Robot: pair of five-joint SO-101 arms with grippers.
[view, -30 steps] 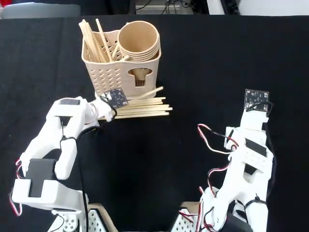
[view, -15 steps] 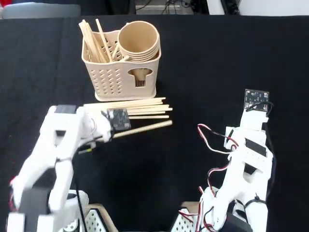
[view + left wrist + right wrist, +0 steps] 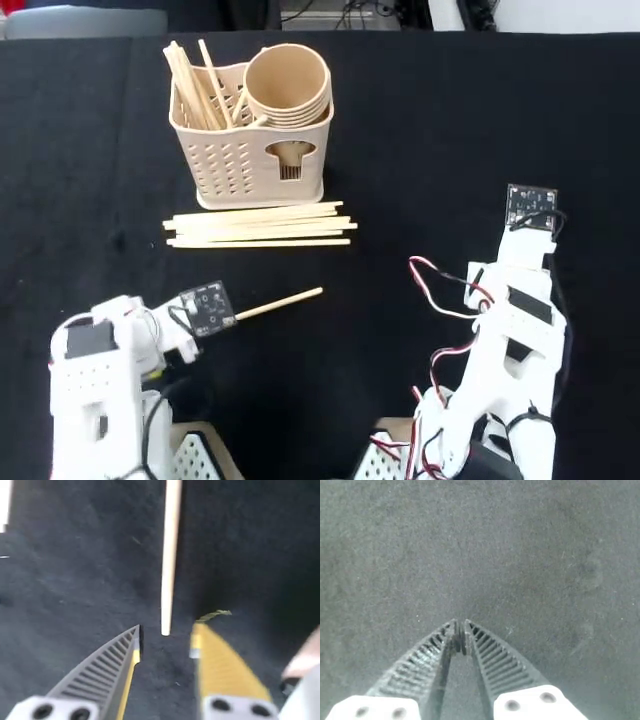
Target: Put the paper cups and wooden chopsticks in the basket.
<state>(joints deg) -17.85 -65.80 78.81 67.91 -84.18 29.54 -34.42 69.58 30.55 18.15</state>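
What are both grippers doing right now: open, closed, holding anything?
Left gripper: open, chopstick end just off its tips, not gripped.
Right gripper: closed, empty.

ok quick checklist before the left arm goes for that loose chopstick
1. Left gripper open: ok.
2. Loose chopstick lined up with the gap: ok, its near end lies between the fingertips.
3. Chopstick gripped: not ok, the jaws stand apart from it.
4. Basket upright: ok.
5. Right gripper shut and over bare cloth, off to the side: ok.
6. Chopstick pile in the basket: not ok, it lies on the table in front.
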